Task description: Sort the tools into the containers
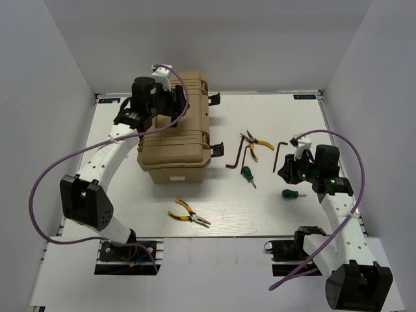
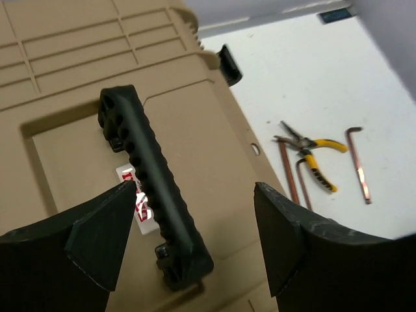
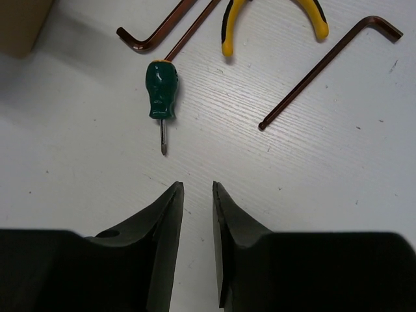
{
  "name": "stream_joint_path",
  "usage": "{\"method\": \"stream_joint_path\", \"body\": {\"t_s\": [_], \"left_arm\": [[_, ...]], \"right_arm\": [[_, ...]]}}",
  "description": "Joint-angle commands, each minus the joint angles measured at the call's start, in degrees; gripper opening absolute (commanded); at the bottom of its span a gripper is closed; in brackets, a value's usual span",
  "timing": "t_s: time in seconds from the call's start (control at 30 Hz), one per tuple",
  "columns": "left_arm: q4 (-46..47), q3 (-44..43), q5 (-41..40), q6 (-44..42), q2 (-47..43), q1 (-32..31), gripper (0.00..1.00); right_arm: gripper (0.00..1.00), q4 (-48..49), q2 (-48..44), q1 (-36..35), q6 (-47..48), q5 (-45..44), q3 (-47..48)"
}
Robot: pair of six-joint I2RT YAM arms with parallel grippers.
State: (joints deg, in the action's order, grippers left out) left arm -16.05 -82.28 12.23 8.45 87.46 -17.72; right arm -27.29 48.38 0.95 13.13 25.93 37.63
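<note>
Left pincer (image 2: 195, 195) gaped wide over the handle (image 2: 156, 195) on the tan case (image 2: 65, 65). Right pincer (image 3: 198, 190) sat narrow and empty, and its view chopped off half the pliers (image 3: 229, 29).

site type: robotics lab test cell, as i read it over the feeds.

evidence:
- white counter (image 1: 260, 214), boxed in by plain white panel walls (image 1: 45, 78) on the left, back and right.
- two white-and-black arms, left arm (image 1: 107, 156) and right arm (image 1: 338, 214), bolted to black mounts (image 1: 127, 252) at the near edge.
- purple cables (image 1: 30, 205) looping loose off each arm.
- green indicator lights (image 1: 304, 175) glowing on the right wrist.
- stock on the counter: one tan hard case (image 1: 182, 149), plus pliers (image 1: 188, 215), hex keys (image 1: 278, 156) and screwdrivers (image 1: 247, 173), lying spread out.
</note>
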Motion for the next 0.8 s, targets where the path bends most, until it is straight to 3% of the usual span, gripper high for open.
{"method": "stream_joint_path", "body": {"t_s": [0.0,0.2,0.23,0.3,0.33,0.47,0.53,0.57,0.6,0.67,0.77], "left_arm": [[-7.3,-5.0,-9.0,-2.6,2.1,-2.7,0.83],[-11.5,-8.2,-22.2,-4.5,7.5,-6.3,0.78],[-11.5,-8.2,-24.7,-5.0,7.5,-6.3,0.67],[-11.5,-8.2,-27.6,-5.5,7.5,-7.6,0.54],[-11.5,-8.2,-28.4,-5.5,7.5,-7.6,0.39],[-11.5,-10.5,-29.2,-6.1,7.5,-8.8,0.14],[-12.2,-13.2,-27.8,-4.6,7.5,-9.4,0.02],[-12.7,-14.3,-27.2,-4.0,7.5,-9.4,0.0],[-12.7,-15.4,-26.2,-3.4,7.5,-9.4,0.0],[-13.4,-19.0,-23.7,-1.1,7.5,-9.4,0.0],[-14.7,-22.9,-22.0,2.3,8.8,-9.4,0.0]], "right_arm": [[0.31,-0.9,-0.7,-0.2,0.8,1.5,1.7],[0.32,-1.5,-1.7,-0.2,0.8,2.7,1.7],[0.32,-1.6,-2.1,-0.2,0.9,2.9,1.7],[0.32,-1.7,-2.2,-0.2,1.0,3.0,1.7],[0.32,-1.7,-2.6,-0.2,1.1,3.1,1.7],[0.34,-1.7,-2.4,-0.3,1.2,3.9,1.7],[0.52,-1.7,-1.4,-0.3,1.0,5.3,1.5],[0.76,-1.7,-1.0,-0.5,1.6,6.5,1.2],[0.8,-1.7,0.5,-0.9,2.2,7.5,1.3],[0.85,-3.7,5.6,-2.5,3.0,13.8,3.7],[0.72,-3.2,14.3,-4.7,-0.6,22.0,10.1]]}}
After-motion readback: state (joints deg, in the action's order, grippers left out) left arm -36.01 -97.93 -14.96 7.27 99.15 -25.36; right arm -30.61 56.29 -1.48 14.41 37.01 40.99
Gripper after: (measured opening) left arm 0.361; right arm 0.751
